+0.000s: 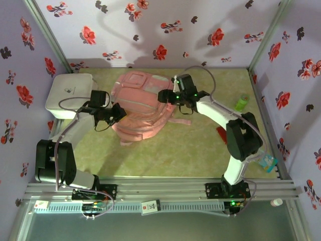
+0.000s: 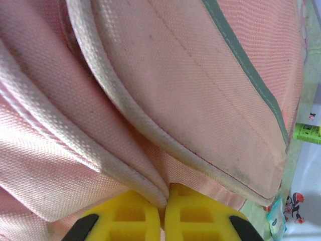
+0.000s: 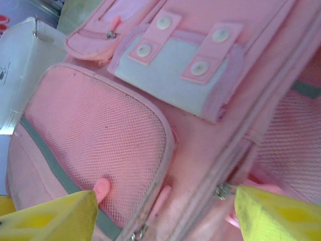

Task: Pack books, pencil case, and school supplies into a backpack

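Four snaps (image 3: 199,67) dot the backpack (image 3: 100,130) in the right wrist view.

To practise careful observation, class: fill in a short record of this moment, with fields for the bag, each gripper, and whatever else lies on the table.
main item: pink backpack, lying mid-table, pocket side up
left arm: left gripper shut, pinching the backpack's piped fabric edge
right arm: right gripper open, jaws apart above the backpack, next to its mesh pocket
to the left: white box, beside the backpack
to the right: small green object, apart from the backpack, near the right wall
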Robot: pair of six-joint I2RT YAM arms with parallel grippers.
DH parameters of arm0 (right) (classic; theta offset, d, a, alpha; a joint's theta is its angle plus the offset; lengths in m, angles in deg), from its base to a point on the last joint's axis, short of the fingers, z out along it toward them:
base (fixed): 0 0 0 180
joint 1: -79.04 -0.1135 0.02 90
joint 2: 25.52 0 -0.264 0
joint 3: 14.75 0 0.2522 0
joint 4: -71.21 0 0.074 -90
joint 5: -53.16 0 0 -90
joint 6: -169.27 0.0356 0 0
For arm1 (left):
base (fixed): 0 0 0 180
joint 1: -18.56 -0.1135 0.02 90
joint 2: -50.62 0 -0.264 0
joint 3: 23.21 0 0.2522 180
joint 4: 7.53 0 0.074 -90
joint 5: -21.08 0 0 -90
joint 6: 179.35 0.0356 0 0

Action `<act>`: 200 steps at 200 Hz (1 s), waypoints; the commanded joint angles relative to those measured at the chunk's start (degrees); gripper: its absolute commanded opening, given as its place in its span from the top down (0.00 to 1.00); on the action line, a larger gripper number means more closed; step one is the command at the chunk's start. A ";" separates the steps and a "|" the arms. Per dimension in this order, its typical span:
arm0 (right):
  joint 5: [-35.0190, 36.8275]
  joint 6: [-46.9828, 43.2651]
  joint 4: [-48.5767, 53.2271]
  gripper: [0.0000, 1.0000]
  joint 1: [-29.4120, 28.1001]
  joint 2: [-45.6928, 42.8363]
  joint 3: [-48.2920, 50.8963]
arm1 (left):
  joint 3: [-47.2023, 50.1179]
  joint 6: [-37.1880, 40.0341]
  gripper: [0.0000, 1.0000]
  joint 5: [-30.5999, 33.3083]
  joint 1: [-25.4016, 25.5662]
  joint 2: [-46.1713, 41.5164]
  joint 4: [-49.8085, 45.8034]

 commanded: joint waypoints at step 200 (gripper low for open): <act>-8.73 1.86 1.75 0.26 -6.92 -1.80 6.35 | -1.46 0.01 1.00 -0.30 0.51 0.66 2.95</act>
